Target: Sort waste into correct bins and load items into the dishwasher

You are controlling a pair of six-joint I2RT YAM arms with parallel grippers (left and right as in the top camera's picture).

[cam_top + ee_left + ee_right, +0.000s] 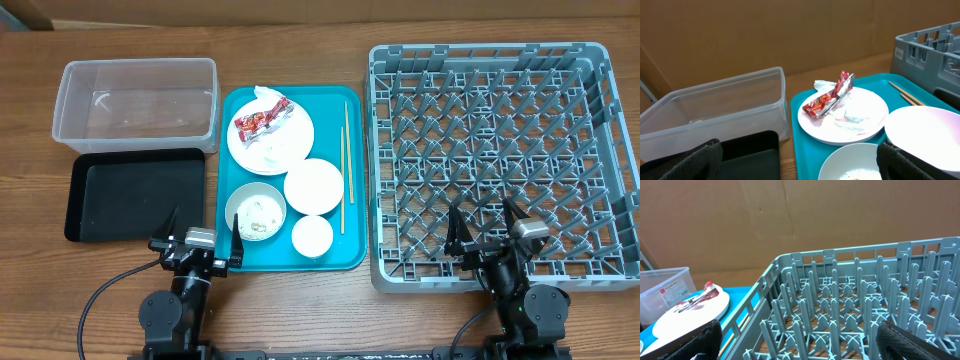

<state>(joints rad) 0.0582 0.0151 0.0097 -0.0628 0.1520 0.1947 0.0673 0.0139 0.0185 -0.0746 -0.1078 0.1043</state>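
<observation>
1. SORT YET TO START: left jaws stand wide & empty at the near edge of the counter (300,310), betw. black tray (135,195) and teal serving tray (330,105). Right jaws, equally wide & empty, hang over the near rim of the grey dish rack (490,50).
2. Waste prob. goes first. Red-and-white snack wrapper (260,120) lies on the round white plate (285,150) at the teal tray's far end. A crumpled napkin (266,94) sits just behind it at the plate's rim. Loose rice (257,215) sits in the near-left bowl (236,205).
3. Doing it well: the left arm is closer. Come down on the wrapper from above, pinch its raised crinkled end w/o pressing the plate, and lift clear before swinging left to the clear tub (140,64). Light foil may slip, so close fully.
4. Rice can't be pinched, so that bowl likely needs tipping over a bin. Which bin takes what isn't marked.
5. Around: an empty bowl (313,186) & small cup (311,235) crowd the rice bowl. Chopsticks (345,165) lie along the tray's right side near the rack wall. They are thin and flat, so prob. hard to grip.
6. In the way: at most the rice bowl sits near the path from the left jaws to the plate, so the reach must clear it. The rack holds nothing so far.
</observation>
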